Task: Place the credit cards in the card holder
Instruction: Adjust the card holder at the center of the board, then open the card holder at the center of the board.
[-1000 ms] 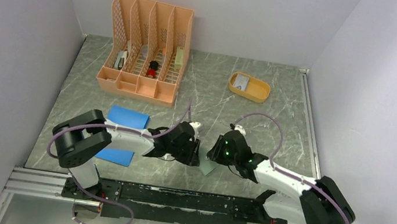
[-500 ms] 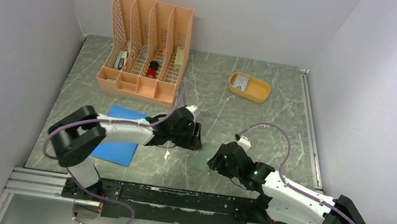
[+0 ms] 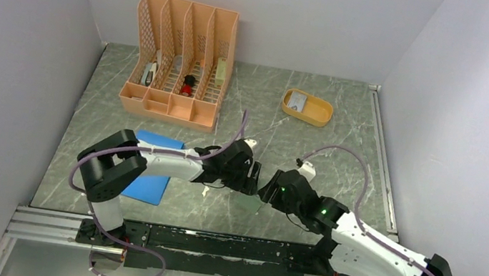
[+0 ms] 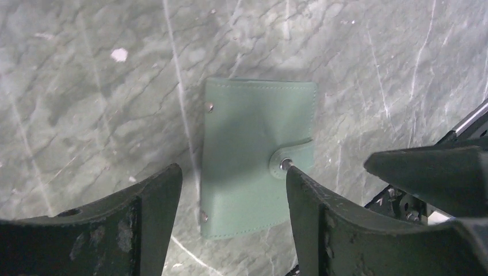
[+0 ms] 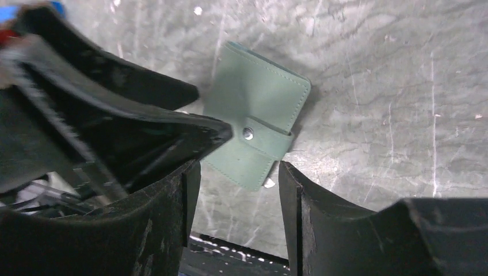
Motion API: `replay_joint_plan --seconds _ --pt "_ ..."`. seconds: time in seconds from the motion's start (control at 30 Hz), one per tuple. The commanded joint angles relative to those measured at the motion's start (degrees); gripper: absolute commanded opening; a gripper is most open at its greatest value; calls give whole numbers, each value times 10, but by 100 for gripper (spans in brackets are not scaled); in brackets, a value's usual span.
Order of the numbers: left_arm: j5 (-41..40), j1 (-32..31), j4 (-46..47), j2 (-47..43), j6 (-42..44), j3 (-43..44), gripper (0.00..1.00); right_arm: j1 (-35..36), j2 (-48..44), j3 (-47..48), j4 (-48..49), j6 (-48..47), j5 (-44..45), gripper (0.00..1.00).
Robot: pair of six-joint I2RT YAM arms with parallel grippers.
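The card holder (image 4: pixel 259 155), a sage-green wallet, lies closed and flat on the marble table, its snap tab fastened. My left gripper (image 4: pixel 233 172) hovers just above it, open, with one fingertip (image 4: pixel 296 175) beside the snap. From the other side my right gripper (image 5: pixel 239 168) stands open over the card holder (image 5: pixel 253 109), holding nothing. In the top view the two grippers (image 3: pixel 256 181) meet nose to nose and partly hide the wallet. One pale credit card (image 3: pixel 296 100) lies in the yellow tray at the back.
The yellow oval tray (image 3: pixel 317 113) sits back right and an orange file organiser (image 3: pixel 180 64) back left. A flat blue pad (image 3: pixel 149 181) lies under the left arm. A small white scrap (image 3: pixel 205 191) lies nearby. A black rail (image 3: pixel 212 245) runs along the near edge.
Both grippers have opened wider. The right gripper let go of the card holder, which now lies flat. The left gripper moved right to hover over it.
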Motion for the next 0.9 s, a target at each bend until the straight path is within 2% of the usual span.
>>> replay_joint_plan --seconds 0.0,0.07,0.23,0.37,0.43,0.53,0.73,0.87 --pt "-15 -14 -47 40 41 29 70 2 -41 28 -71 -6 46 57" --pt "-25 -23 -65 67 51 43 60 2 -49 31 -87 -8 52 57" --pt "-34 -29 -42 89 30 3 23 2 -10 43 -91 -34 57 56" --pt "-24 -29 13 77 -8 -51 10 2 34 46 -81 -38 46 56" --pt "-15 -29 43 74 -24 -68 6 2 50 39 -65 -39 34 55" --pt "-4 -29 84 71 -56 -92 5 4 76 37 -45 -61 31 51" --pt "12 -29 109 79 -70 -104 5 57 134 73 -32 -136 83 51" --pt "13 -30 112 76 -69 -104 5 109 228 131 -97 -104 158 51"
